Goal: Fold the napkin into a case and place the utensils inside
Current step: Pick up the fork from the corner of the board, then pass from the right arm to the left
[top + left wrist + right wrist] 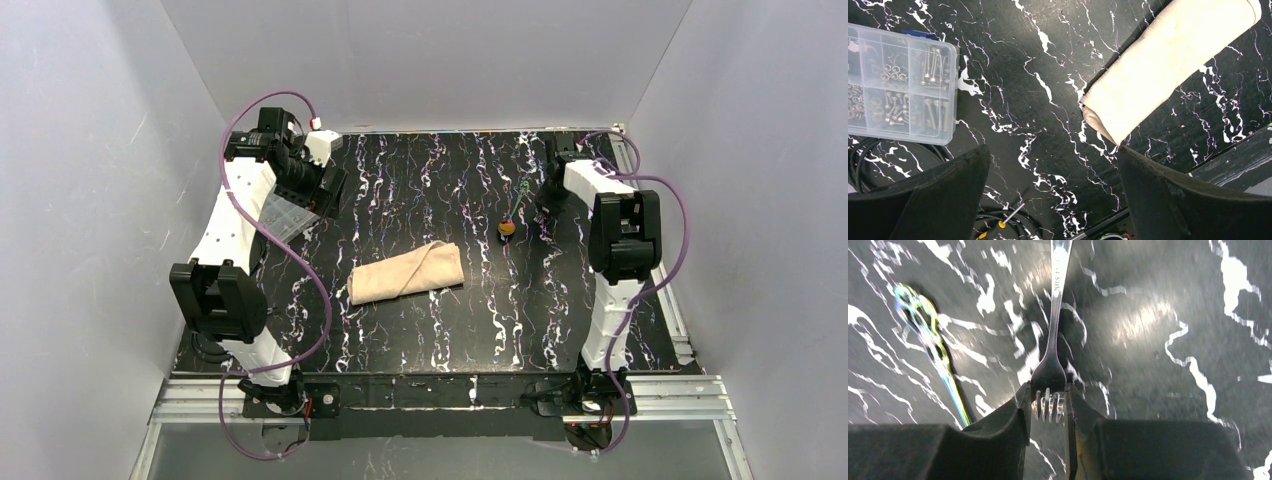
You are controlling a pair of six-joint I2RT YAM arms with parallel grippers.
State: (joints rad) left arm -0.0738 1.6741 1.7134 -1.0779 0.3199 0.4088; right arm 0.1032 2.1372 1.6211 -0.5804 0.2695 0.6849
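The right gripper [1048, 407] is pinching the fork [1054, 315] by its tines, beyond the folded napkin [406, 273] to its right. The spoon [507, 228] lies just past the napkin's right end. The left gripper [1052, 152] hangs spread wide, far-left of the napkin.

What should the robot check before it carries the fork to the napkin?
1. Right gripper pinching the fork by its tines: ok.
2. Fork lifted yet: cannot tell.
3. Napkin folded up: ok.
4. Napkin's opening facing the fork: cannot tell.
5. Spoon outside the grip: ok.
6. Left gripper open, away from the napkin: ok.
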